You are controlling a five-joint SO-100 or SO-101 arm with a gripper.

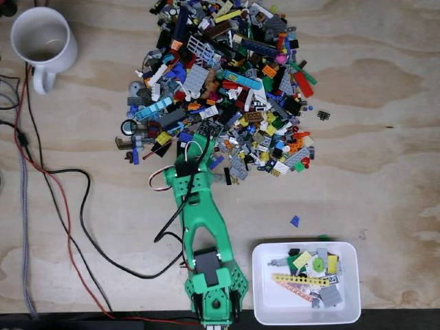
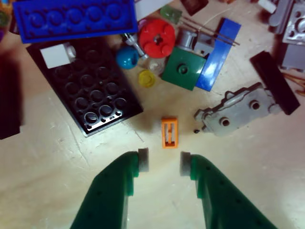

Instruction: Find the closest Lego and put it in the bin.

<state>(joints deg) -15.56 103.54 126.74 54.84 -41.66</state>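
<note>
A small orange Lego piece (image 2: 169, 132) lies on the wood just ahead of my fingertips, in line with the gap between them. My green gripper (image 2: 163, 162) is open, its white pads (image 2: 143, 159) apart and holding nothing. Around the orange piece lie a black studded plate (image 2: 88, 88), a grey part (image 2: 238, 112) and a green square (image 2: 183, 67). In the fixed view my gripper (image 1: 197, 146) reaches into the lower edge of the Lego pile (image 1: 227, 82). The bin (image 1: 271, 302), a shallow white tray holding several pieces, sits at the lower right beside the arm's base.
A white mug (image 1: 42, 41) stands at the top left. Black and red cables (image 1: 69, 220) run down the left side. A loose blue piece (image 1: 295, 221) lies above the bin, and a small black piece (image 1: 323, 115) sits right of the pile.
</note>
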